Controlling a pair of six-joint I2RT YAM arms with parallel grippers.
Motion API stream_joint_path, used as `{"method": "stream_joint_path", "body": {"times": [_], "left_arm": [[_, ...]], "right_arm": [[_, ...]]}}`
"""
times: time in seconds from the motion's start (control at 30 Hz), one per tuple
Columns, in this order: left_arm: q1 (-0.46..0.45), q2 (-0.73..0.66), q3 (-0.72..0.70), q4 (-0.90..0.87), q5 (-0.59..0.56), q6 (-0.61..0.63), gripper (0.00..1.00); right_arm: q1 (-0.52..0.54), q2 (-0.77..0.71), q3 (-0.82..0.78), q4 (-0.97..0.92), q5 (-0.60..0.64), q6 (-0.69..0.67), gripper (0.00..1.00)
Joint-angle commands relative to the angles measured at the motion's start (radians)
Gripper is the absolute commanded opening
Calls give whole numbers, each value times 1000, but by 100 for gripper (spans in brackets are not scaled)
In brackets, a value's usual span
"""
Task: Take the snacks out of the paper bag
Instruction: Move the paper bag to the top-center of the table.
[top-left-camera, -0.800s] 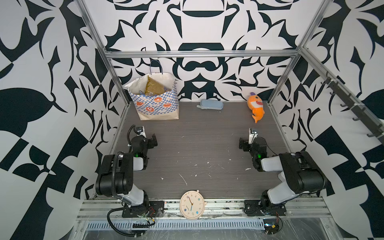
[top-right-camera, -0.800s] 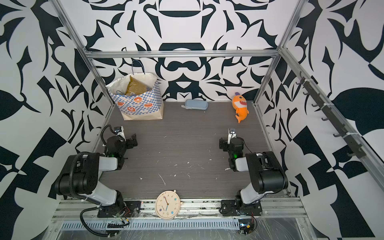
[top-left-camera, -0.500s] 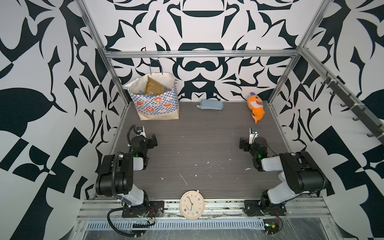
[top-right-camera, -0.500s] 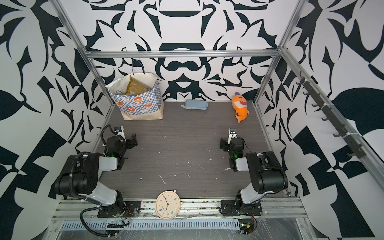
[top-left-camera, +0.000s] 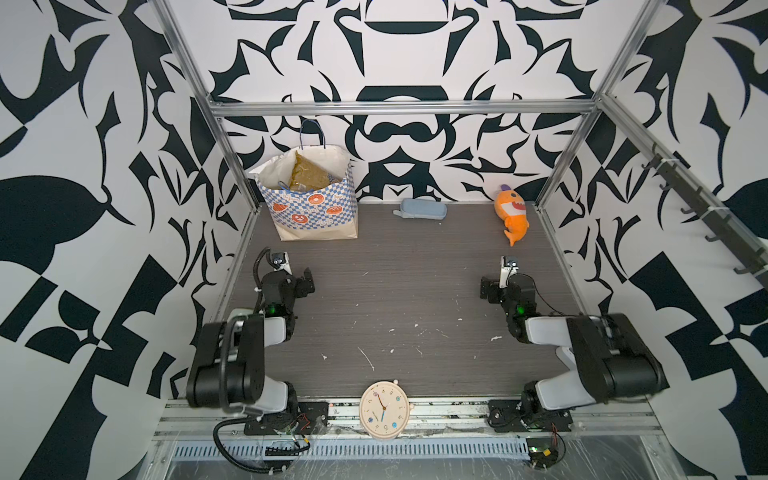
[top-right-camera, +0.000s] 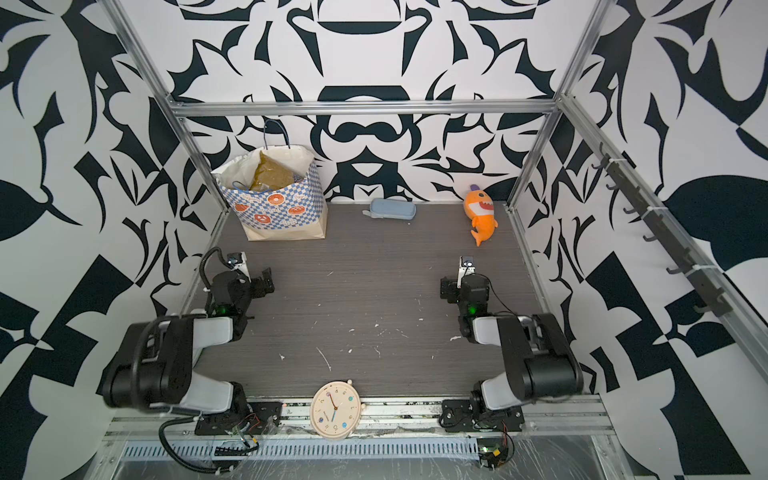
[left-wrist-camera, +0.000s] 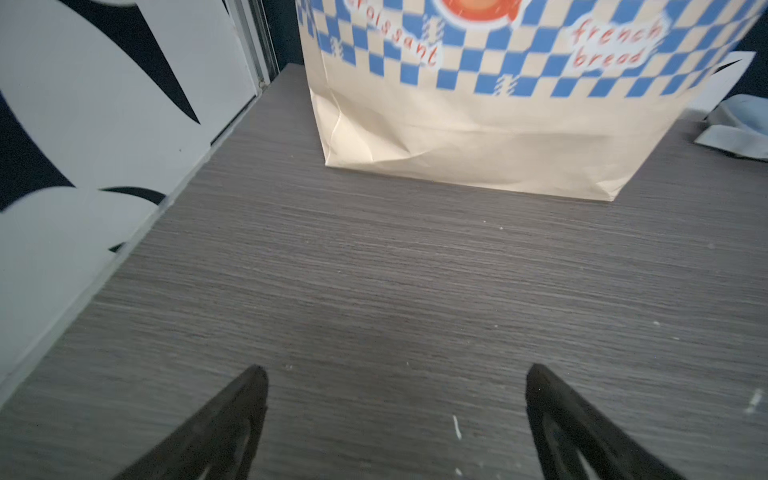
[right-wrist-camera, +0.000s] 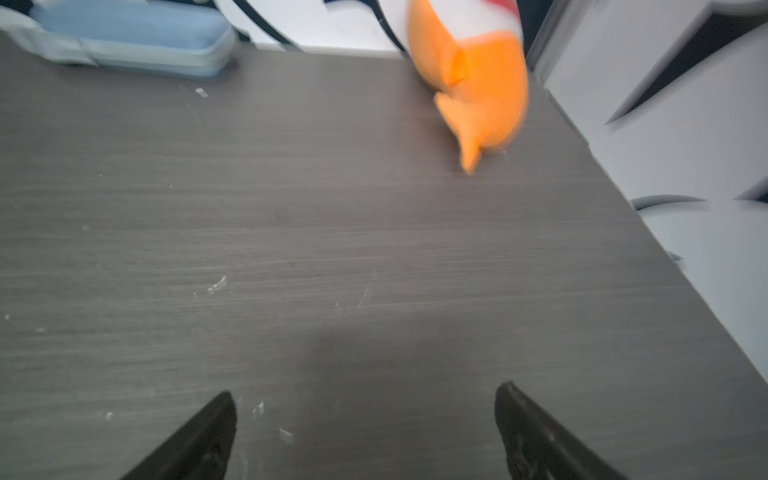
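Black-and-white patterned walls (top-left-camera: 395, 62) are set around a scuffed grey wood-grain tabletop (top-left-camera: 395, 291). The paper bag (top-left-camera: 316, 208) is stood upright ahead of the left gripper (left-wrist-camera: 395, 370), with a gold snack packet (top-left-camera: 309, 174) seen in its mouth. The left gripper and right gripper (right-wrist-camera: 365, 388) are both spread wide, nothing held

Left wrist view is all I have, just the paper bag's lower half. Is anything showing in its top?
Observer: Yes, both top views show a large gold packet standing in the open paper bag.
Operator: And the other arm?
Observer: The right hand is open and empty over the table, pointing toward an orange plush shark.
Operator: Anything up front?
Observer: A round clock sits at the table's front edge, midway across.
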Motion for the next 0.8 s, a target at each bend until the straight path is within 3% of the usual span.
{"method": "stream_joint_path", "body": {"times": [0.0,0.03,0.13,0.27,0.33,0.4,0.5,0.53,0.67,0.77], "left_arm": [[-22,-306,65,-223,-5,-129,92],[-23,-387,75,-252,18,-170,92],[-13,-475,191,-415,-30,-194,97],[134,-309,403,-546,111,-223,89],[236,-218,461,-505,253,-330,76],[280,-173,472,-387,287,-392,75],[325,-90,564,-355,289,-421,47],[338,-45,613,-361,312,-421,44],[384,178,826,-461,433,-453,15],[394,328,950,-494,484,-447,2]], "right_arm": [[-11,-202,212,-482,76,284,100],[-35,-233,251,-550,-101,269,99],[-20,-306,288,-567,-359,283,85],[122,-302,355,-526,-313,262,83],[189,-244,413,-521,-293,226,82],[231,-173,472,-528,-280,218,80],[247,-85,552,-559,-302,252,77],[250,-67,571,-568,-313,267,76],[270,-63,549,-521,-325,292,75],[283,-89,507,-496,-315,305,75]]}}
